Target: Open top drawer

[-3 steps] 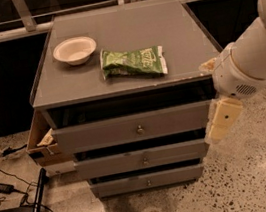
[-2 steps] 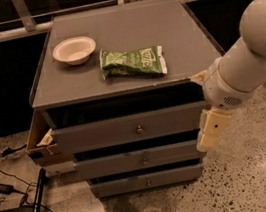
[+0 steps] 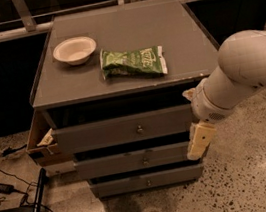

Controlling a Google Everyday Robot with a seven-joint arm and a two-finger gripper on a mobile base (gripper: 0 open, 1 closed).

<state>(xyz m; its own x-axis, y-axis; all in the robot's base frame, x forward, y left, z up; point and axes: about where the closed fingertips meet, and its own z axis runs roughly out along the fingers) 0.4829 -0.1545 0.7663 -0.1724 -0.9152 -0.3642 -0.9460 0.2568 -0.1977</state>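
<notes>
Under the cabinet top (image 3: 126, 33), top drawer (image 3: 102, 132) sits partly pulled out, knob (image 3: 139, 128) centred. Gripper (image 3: 201, 139) hangs low beside its right end, apart from the knob; open and empty. Green snack bag (image 3: 133, 62), white bowl (image 3: 74, 50) above

Three drawers (image 3: 121, 129), one bowl (image 3: 74, 50), one bag (image 3: 133, 62), one pincer (image 3: 200, 140) beside them.

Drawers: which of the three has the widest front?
The top drawer, directly under the tabletop; the two below are narrower and shallower. The gripper sits by its lower right corner.
</notes>
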